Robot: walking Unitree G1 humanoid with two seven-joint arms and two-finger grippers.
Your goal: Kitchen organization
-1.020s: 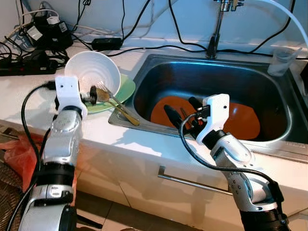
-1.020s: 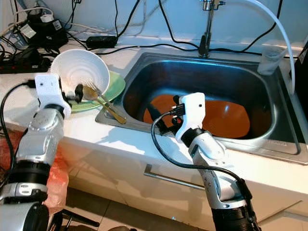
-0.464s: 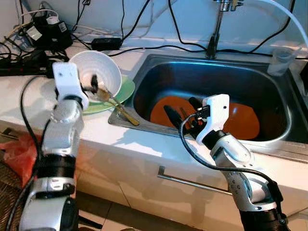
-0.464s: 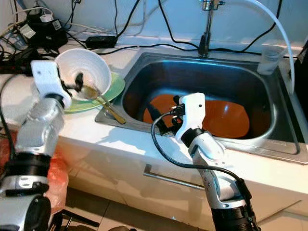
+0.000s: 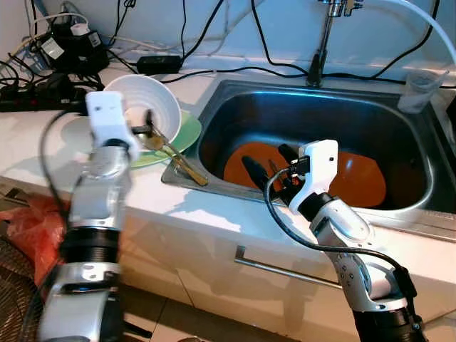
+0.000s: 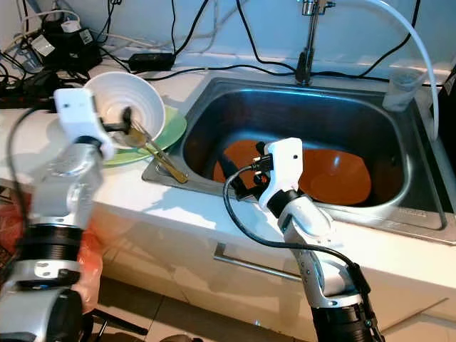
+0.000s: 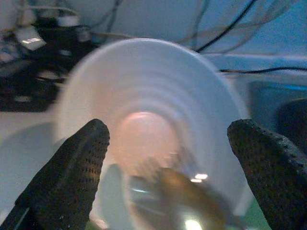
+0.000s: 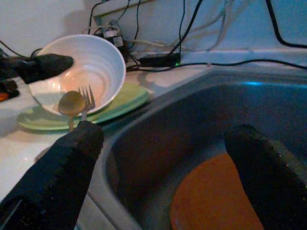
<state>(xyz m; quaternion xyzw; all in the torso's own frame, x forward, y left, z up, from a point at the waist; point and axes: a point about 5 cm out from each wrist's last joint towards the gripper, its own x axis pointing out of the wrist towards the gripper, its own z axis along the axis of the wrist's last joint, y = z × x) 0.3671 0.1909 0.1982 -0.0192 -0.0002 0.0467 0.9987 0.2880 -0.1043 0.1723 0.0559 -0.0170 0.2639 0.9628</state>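
We see our left gripper (image 5: pixel 144 127), fingers spread, at the tilted white bowl (image 5: pixel 142 107) on the green plate (image 5: pixel 174 139) left of the sink (image 5: pixel 313 128); probably ceramic, slick and breakable, best pinched at its rim, while our right gripper (image 5: pixel 267 171) hangs open over the sink.

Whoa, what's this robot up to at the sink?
It is tidying dishes. Its left gripper, fingers open, reaches at a tilted white bowl leaning on a green plate beside the sink, with a gold spoon and fork lying there. Its right gripper, also open, hovers over an orange plate in the basin.
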